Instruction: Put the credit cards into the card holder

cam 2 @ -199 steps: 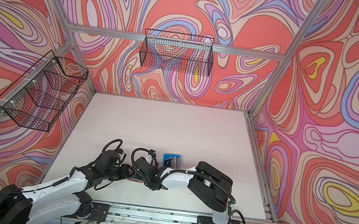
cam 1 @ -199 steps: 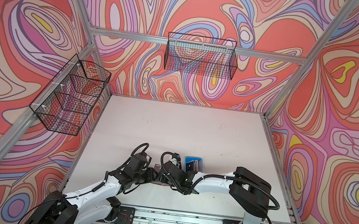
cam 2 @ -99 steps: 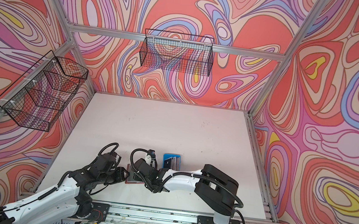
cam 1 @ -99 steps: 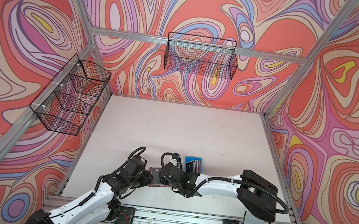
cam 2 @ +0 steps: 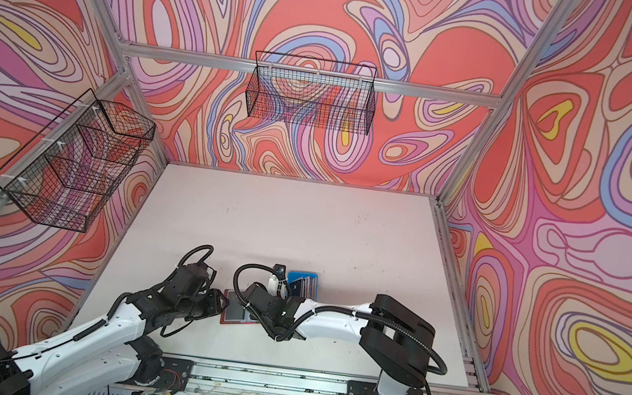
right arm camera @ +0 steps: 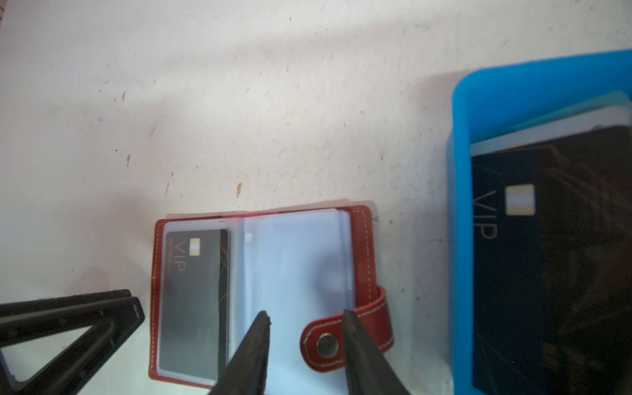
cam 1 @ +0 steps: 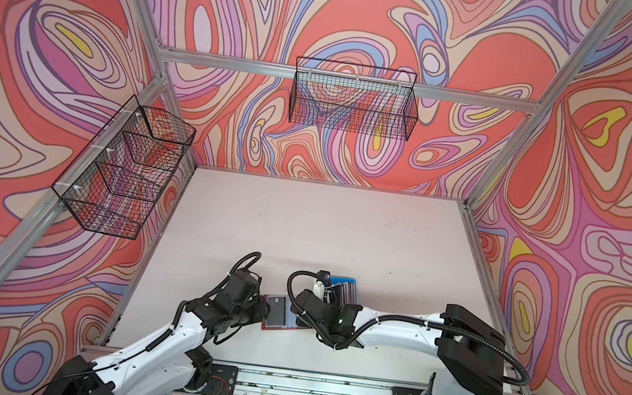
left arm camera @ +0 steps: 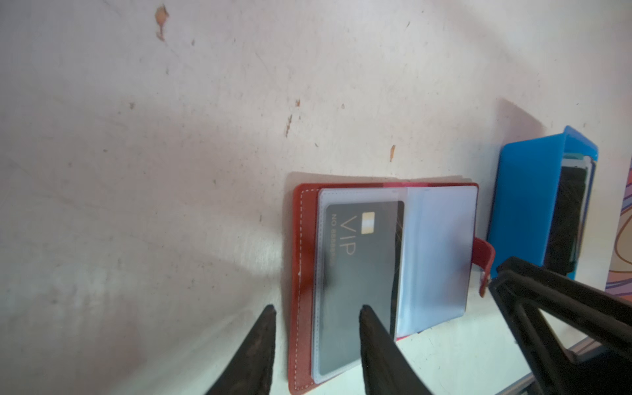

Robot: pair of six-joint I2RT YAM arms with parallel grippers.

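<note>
Fingers [left arm camera: 263, 345] of the left gripper [left arm camera: 318, 309] are seen spread apart with nothing grasped. One tip is poised over the sleeved card and the other sits beside the cover's outer edge. Fingers [right arm camera: 251, 352] of the right gripper [right arm camera: 306, 314] are likewise parted and empty, set astride the snap-button tab [right arm camera: 319, 357] above the facing page. The card holder [left arm camera: 306, 256] is laid open near the front edge of the surface [cam 1: 322, 229], about midway along it. One black VIP card [left arm camera: 362, 260] is already lodged in a clear sleeve, while the sleeve [right arm camera: 294, 266] on the other page is seen empty. The remaining credit cards [right arm camera: 554, 239] are stacked in the blue tray [left arm camera: 523, 205] just beside the holder, on its tab side. The task is judged barely begun: one card is filed, and the stack is left to be fetched and slid in.
</note>
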